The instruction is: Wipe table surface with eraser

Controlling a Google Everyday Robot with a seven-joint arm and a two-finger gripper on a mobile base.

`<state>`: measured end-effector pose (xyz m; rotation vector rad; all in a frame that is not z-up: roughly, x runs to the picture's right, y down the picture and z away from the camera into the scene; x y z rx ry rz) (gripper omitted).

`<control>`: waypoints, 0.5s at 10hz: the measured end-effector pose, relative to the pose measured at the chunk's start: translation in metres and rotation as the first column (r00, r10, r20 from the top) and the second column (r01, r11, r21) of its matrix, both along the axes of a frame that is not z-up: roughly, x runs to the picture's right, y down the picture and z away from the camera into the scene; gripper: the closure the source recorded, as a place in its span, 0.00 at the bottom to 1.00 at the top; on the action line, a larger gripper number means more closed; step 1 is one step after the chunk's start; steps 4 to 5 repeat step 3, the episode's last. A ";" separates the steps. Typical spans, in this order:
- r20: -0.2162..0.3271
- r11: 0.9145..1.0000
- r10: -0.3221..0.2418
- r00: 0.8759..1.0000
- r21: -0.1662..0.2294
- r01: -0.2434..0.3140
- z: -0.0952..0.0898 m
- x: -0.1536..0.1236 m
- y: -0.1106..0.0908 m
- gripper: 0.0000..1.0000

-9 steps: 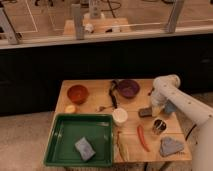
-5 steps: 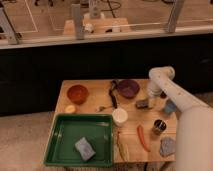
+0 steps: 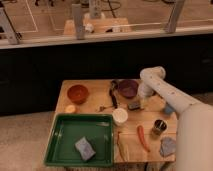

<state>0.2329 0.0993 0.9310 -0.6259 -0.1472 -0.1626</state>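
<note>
A small dark eraser (image 3: pixel 134 105) is held in my gripper at the wooden table (image 3: pixel 95 86), just below the purple bowl (image 3: pixel 127 88). My gripper (image 3: pixel 139 101) hangs down from the white arm (image 3: pixel 152 77) and sits right at the eraser's upper right, holding it. The arm comes in from the lower right and bends over the table's right side.
An orange bowl (image 3: pixel 77 93), a black utensil (image 3: pixel 113 95) and a white cup (image 3: pixel 120 116) stand to the left. A green tray (image 3: pixel 65 150) holding a grey-blue sponge (image 3: pixel 85 148) fills the front left. A red chili (image 3: pixel 143 137), metal can (image 3: pixel 159 126) and grey cloth (image 3: pixel 168 146) lie front right.
The arm has swung left and toward the table's back, from the right edge to beside the purple bowl. The dark eraser has moved left with it.
</note>
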 end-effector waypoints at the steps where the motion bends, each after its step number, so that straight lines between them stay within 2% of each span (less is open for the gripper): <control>1: 0.025 1.000 -0.012 1.000 -0.001 0.012 -0.013 -0.010 0.014 1.00; 3: 0.052 0.999 -0.037 0.998 0.003 0.036 -0.030 -0.018 0.031 1.00; 5: 0.052 0.999 -0.037 0.998 0.003 0.036 -0.030 -0.018 0.031 1.00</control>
